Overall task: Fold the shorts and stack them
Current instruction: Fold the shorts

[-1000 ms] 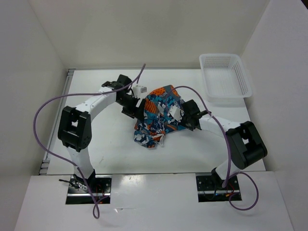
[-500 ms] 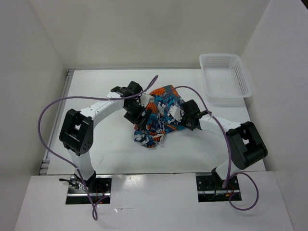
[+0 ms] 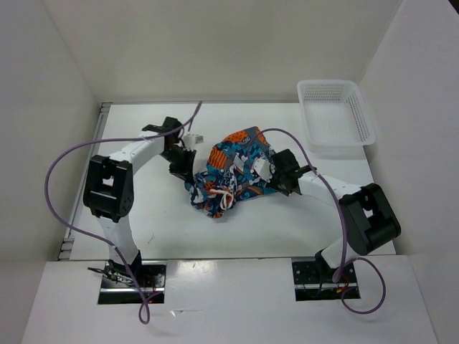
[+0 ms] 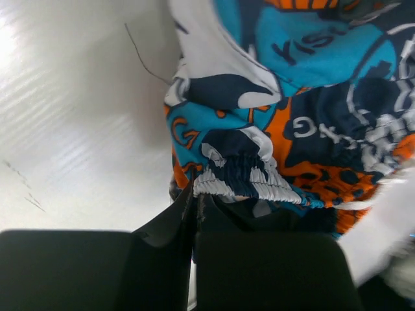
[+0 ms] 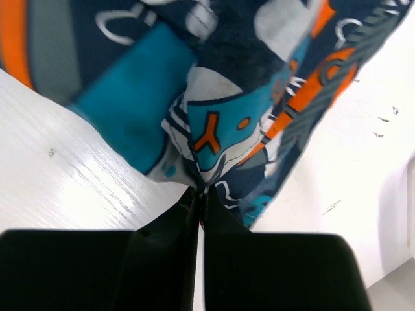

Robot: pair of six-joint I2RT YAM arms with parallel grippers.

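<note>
The shorts (image 3: pixel 237 166) lie crumpled at the table's middle, in a teal, orange, white and dark print, their white drawstring (image 3: pixel 226 198) showing near the front. My left gripper (image 3: pixel 191 178) is at their left edge, shut on the gathered elastic waistband (image 4: pixel 240 178), which is pinched at the tips of the left gripper (image 4: pixel 198 196). From the right side, my right gripper (image 3: pixel 264 178) is shut on a fold of the shorts (image 5: pixel 220 136), with the fabric bunched at the tips of the right gripper (image 5: pixel 200 192). The cloth stretches between the two grippers.
A white mesh basket (image 3: pixel 358 122) stands at the back right corner of the white table (image 3: pixel 143 229). White walls close in the table at the back and on both sides. Purple cables loop over both arms.
My left gripper, open a second ago, reached into the shorts' left edge, shut on the waistband and drew back left. The fabric's lower left part shifted left with it. The right gripper stayed put.
</note>
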